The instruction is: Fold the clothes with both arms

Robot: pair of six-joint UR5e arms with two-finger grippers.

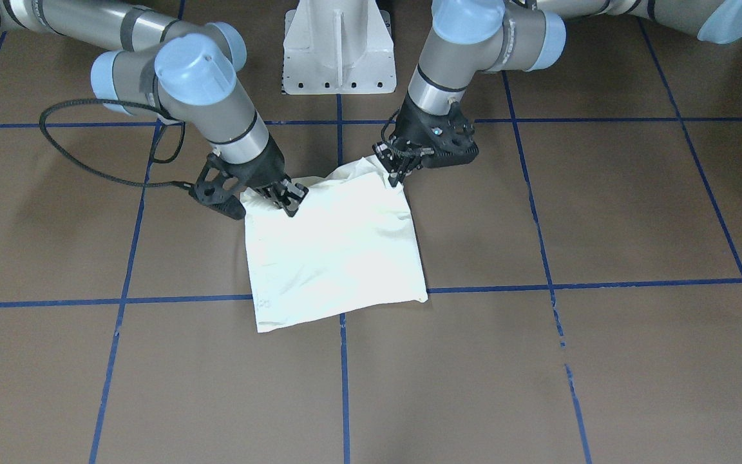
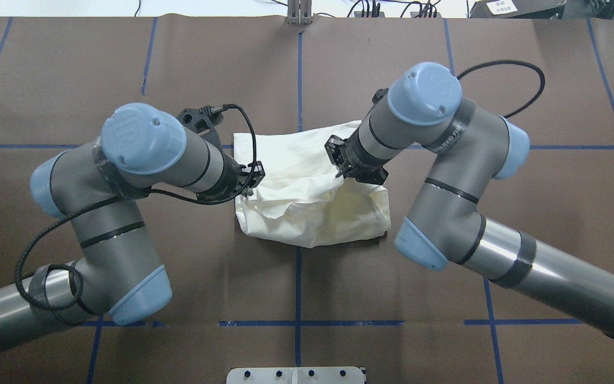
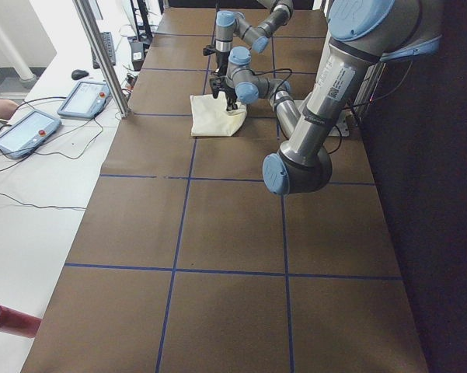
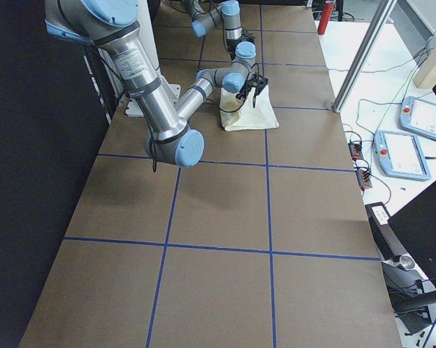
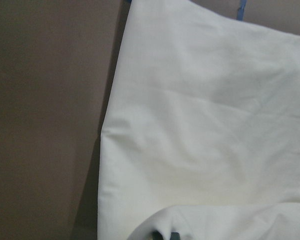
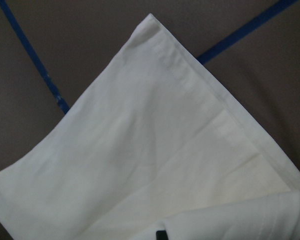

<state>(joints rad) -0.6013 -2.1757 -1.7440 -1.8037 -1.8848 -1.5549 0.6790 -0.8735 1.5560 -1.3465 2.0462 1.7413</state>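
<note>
The cream-white shirt (image 1: 339,251) lies folded into a rough square on the brown table, plain side up, with no print showing. It also shows in the overhead view (image 2: 307,202). My left gripper (image 1: 400,175) is shut on the shirt's edge nearest the robot, at one corner, and lifts it well up. It shows in the overhead view too (image 2: 251,181). My right gripper (image 1: 292,205) is shut on the other corner of that edge (image 2: 345,172). Both wrist views show a raised fold of cloth (image 5: 214,220) (image 6: 249,215) at the fingertips.
The white pedestal base (image 1: 339,48) stands behind the shirt, between the arms. Blue tape lines (image 1: 345,386) cross the brown table. A black cable loop (image 1: 81,164) hangs off the right arm. Control tablets (image 3: 31,128) lie on the side bench.
</note>
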